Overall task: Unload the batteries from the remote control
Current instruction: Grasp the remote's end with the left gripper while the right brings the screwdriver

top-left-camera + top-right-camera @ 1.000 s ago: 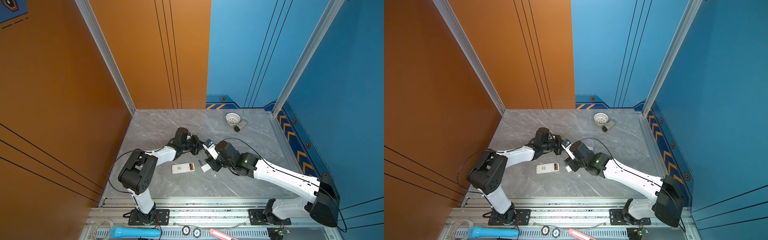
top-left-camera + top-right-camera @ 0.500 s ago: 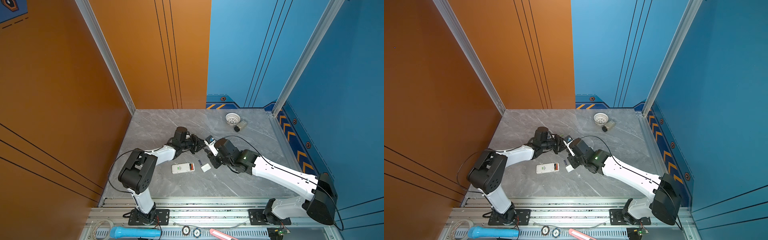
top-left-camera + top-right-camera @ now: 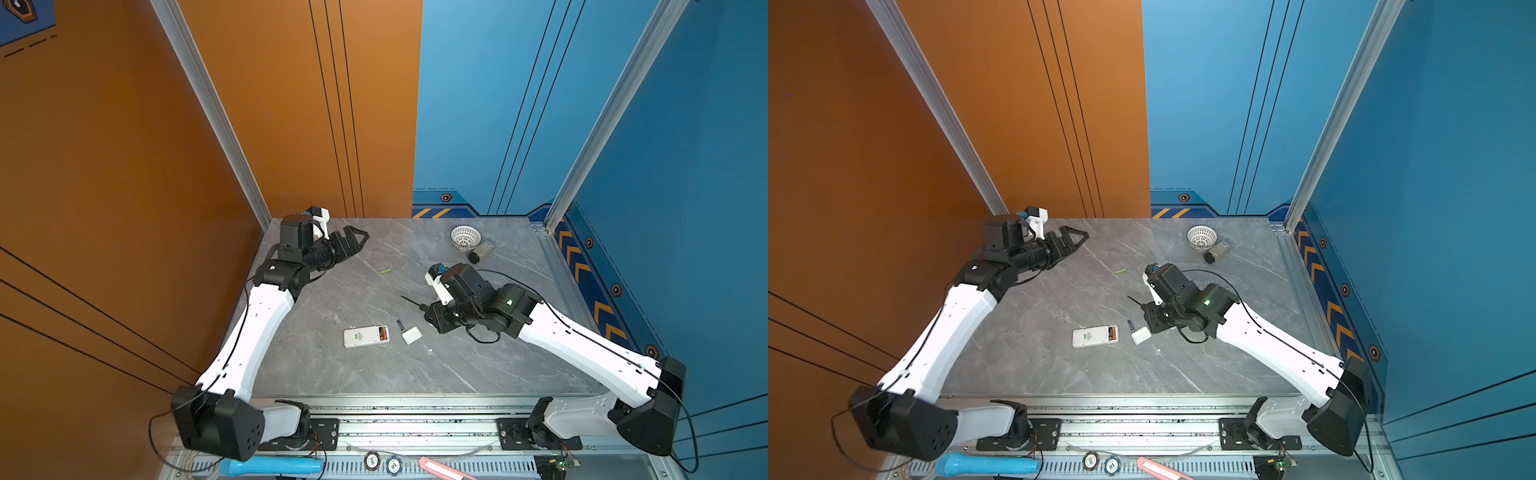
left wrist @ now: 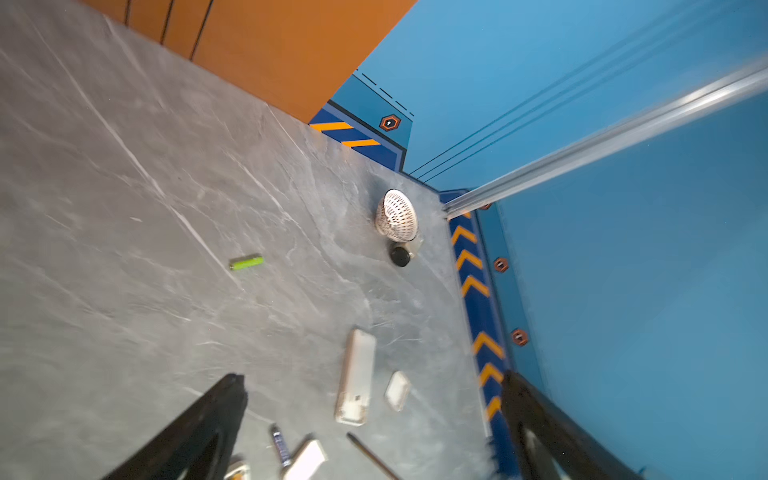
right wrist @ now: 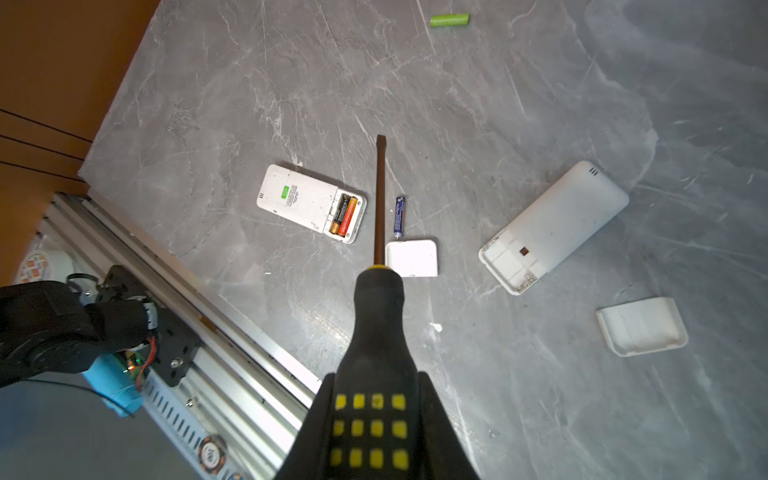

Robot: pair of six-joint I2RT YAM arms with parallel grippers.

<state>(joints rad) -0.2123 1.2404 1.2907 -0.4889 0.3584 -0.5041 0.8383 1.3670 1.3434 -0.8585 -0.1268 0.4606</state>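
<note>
Since two batteries (image 5: 345,216) sit in the remote control (image 5: 299,197) ahead of your right gripper (image 5: 376,386), it clamps the screwdriver (image 5: 379,316) for prying; your left gripper (image 3: 359,240) stands spread, empty.

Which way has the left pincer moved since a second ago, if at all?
Yes. The left pincer has pulled back from near the remote control, toward the orange wall.

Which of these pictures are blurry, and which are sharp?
Left wrist view: smeared toward the edges and bottom, but the green battery looks fairly sharp. Right wrist view: table sharp, screwdriver handle near the lens out of focus. Both top views: crisp, evenly lit.
</note>
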